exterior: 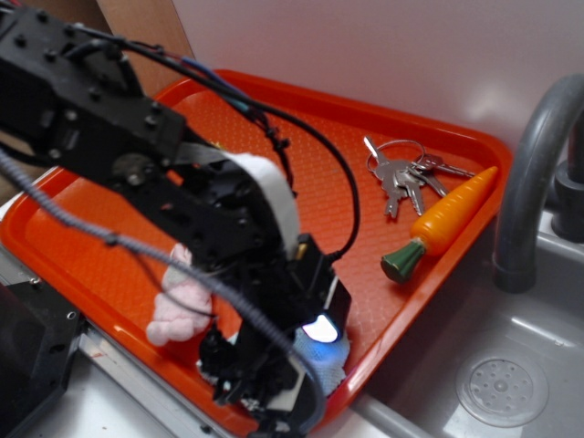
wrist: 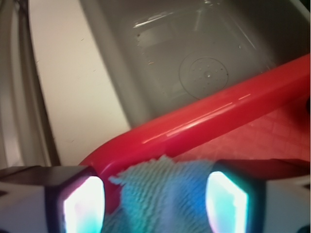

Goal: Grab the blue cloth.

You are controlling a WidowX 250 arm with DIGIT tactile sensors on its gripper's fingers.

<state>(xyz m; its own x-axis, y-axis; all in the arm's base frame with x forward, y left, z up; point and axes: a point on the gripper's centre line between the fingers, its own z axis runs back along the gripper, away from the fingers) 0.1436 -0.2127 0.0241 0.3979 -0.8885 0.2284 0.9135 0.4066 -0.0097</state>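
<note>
The blue cloth (exterior: 330, 363) is a pale blue-green nubby rag lying in the near corner of the orange tray (exterior: 274, 119), mostly hidden by the arm. My gripper (exterior: 306, 360) is lowered over it. In the wrist view the cloth (wrist: 160, 194) lies bunched between the two glowing fingers (wrist: 82, 204), which stand wide apart on either side of it. The jaws are open and I see no pinch on the fabric. The cloth's frayed edge touches the tray's rim (wrist: 204, 116).
A pink plush bunny (exterior: 178, 306) lies just left of the gripper. Keys (exterior: 401, 173) and a toy carrot (exterior: 443, 219) sit at the tray's far right. Beyond the rim are a grey sink with its drain (exterior: 502, 388) and a faucet (exterior: 529, 182).
</note>
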